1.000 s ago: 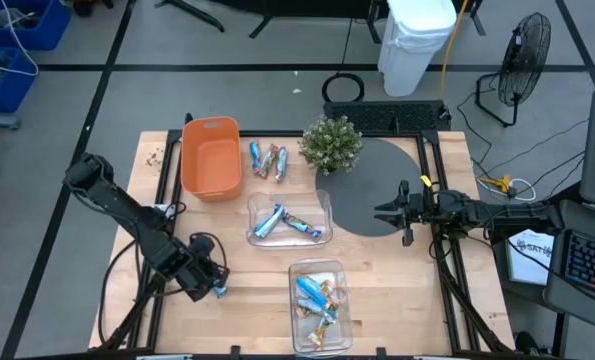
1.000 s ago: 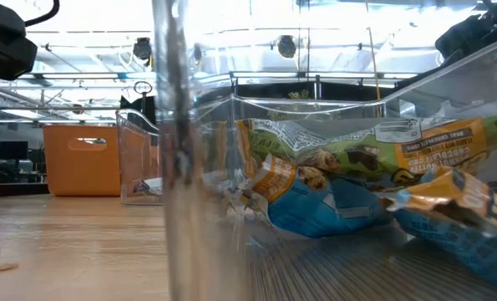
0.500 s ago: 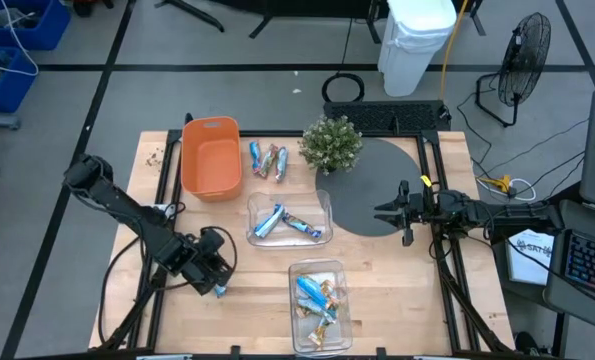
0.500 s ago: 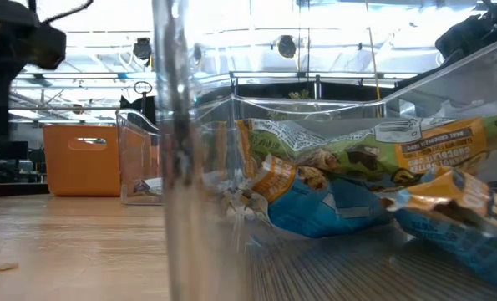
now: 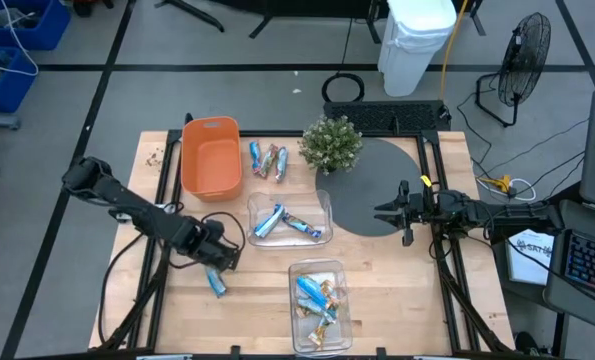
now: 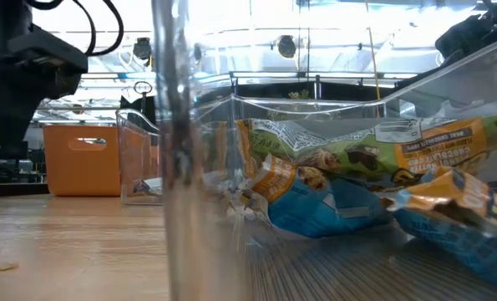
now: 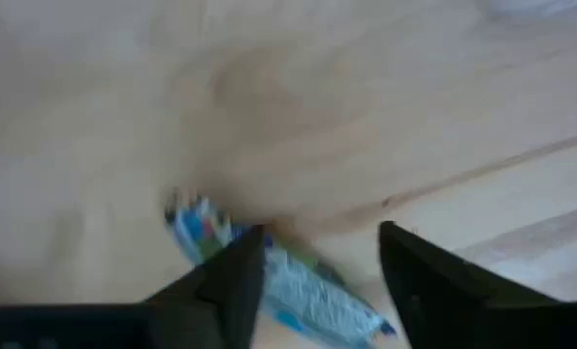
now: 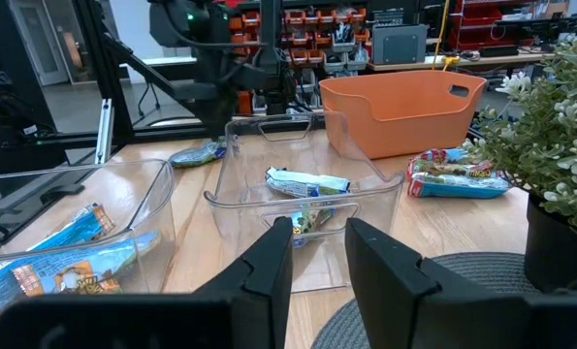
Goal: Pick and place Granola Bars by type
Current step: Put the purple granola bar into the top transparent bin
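Note:
A blue-and-silver granola bar [image 5: 215,283] [image 7: 298,291] lies flat on the wooden table [image 5: 397,300] at the near left. My left gripper [image 5: 216,261] [image 7: 322,247] hangs just above and beyond it, pointing down, open, with part of the bar showing between its fingers. In the left wrist view one finger overlaps the bar, and I cannot tell any touch there. Three more bars [image 5: 265,160] lie beside the orange bin [image 5: 211,157]. My right gripper [image 5: 392,212] [image 8: 312,242] waits level at the right, open, holding nothing.
A clear bin [image 5: 289,220] at the centre holds blue bars. A second clear bin [image 5: 321,305] at the near edge holds several mixed bars. A potted plant [image 5: 331,143] and a round grey mat [image 5: 377,198] sit at the far right. Bare wood lies around the dropped bar.
My left gripper has swung toward the table's right edge and a little toward the far edge. The blue bar, which was at the gripper's tips, now lies on the table apart from the gripper on its near side.

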You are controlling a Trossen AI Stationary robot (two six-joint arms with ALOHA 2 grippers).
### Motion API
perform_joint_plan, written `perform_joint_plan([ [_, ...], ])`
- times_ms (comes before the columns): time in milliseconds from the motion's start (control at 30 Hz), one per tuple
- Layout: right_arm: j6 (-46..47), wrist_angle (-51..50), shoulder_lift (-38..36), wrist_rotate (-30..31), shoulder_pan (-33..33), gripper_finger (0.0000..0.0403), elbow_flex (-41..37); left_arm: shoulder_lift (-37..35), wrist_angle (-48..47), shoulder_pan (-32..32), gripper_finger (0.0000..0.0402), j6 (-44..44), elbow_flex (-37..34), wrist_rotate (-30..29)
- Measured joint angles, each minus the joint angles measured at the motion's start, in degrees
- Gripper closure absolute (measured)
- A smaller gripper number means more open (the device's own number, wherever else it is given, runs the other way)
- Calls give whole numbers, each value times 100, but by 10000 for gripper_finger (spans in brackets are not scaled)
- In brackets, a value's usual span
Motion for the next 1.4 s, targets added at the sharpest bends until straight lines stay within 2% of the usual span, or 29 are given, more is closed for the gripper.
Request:
perform_joint_plan([
  [133, -2, 0, 0, 0, 0, 314, 0, 0, -35, -41, 139, -679, 0, 623],
  [267, 0, 0, 0, 0, 0, 314, -1, 0, -232, -228, 123, -1169, 0, 719],
  [500, 0, 0, 1, 0, 1, 314, 0, 0, -685, -466, 151, -1834, 0, 752],
  [667, 0, 0, 2, 0, 2, 314, -1, 0, -648, -473, 170, -1834, 0, 361],
  [900, -2, 0, 2, 0, 2, 314, 0, 0, -642, -520, 178, -1840, -2, 354],
  [1000, -2, 0, 2, 0, 1, 314, 0, -2, -465, -548, 178, -1869, -194, 359],
  [1233, -2, 0, 2, 0, 1, 314, 0, 0, 747, -569, 179, -1850, -965, 411],
  [1400, -2, 0, 2, 0, 2, 314, 0, 0, 1017, -569, 179, -1820, -1218, 672],
])
